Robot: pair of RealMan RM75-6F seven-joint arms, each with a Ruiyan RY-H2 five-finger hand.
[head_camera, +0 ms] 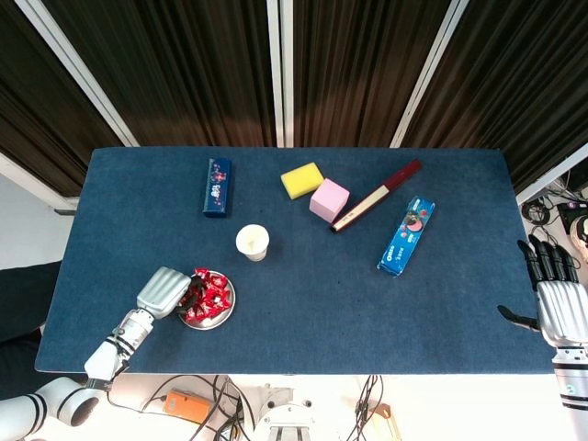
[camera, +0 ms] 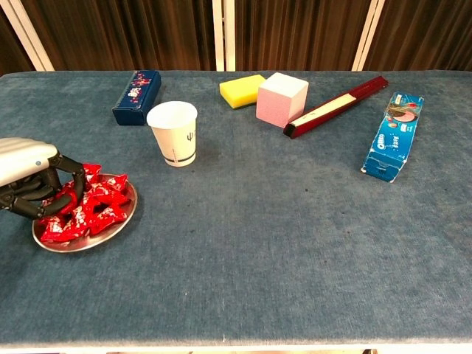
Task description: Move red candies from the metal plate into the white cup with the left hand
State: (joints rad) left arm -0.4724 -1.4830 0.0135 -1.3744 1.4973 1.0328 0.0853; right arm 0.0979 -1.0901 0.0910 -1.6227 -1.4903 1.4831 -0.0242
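The metal plate (head_camera: 223, 315) (camera: 112, 231) lies near the table's front left corner, heaped with red candies (head_camera: 210, 294) (camera: 94, 211). My left hand (head_camera: 165, 292) (camera: 26, 167) sits over the plate's left side with its fingers curled down into the heap, and it grips some red candies there. The white cup (head_camera: 253, 242) (camera: 173, 133) stands upright just behind and to the right of the plate; nothing shows inside it. My right hand (head_camera: 557, 299) hangs off the table's right edge with fingers spread and nothing in them; the chest view does not show it.
Along the back are a dark blue box (head_camera: 217, 186) (camera: 137, 96), a yellow sponge (head_camera: 301, 180) (camera: 241, 90), a pink cube (head_camera: 329, 199) (camera: 282, 96) and a long dark red box (head_camera: 377, 196) (camera: 335, 106). A blue cookie box (head_camera: 407, 235) (camera: 393, 136) lies at the right.
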